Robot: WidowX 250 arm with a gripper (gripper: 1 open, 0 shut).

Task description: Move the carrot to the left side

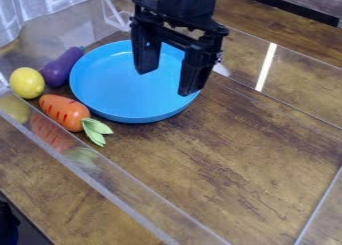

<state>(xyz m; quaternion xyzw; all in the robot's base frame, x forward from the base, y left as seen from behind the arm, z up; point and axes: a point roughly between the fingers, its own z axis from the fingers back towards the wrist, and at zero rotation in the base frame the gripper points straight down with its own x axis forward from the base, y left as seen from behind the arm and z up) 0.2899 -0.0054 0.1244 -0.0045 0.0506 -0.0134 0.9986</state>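
My jaws hang wide open and empty over the blue plate, while the carrot lies on the tabletop off the plate's lower-left rim, its leaves pointing lower right.

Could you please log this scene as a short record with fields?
gripper: open, empty, pointing down over the plate
plate: blue, empty, on the table
carrot: at the plate's left edge, leaves toward the camera, not held
lemon: left of the carrot
eggplant: between lemon and plate
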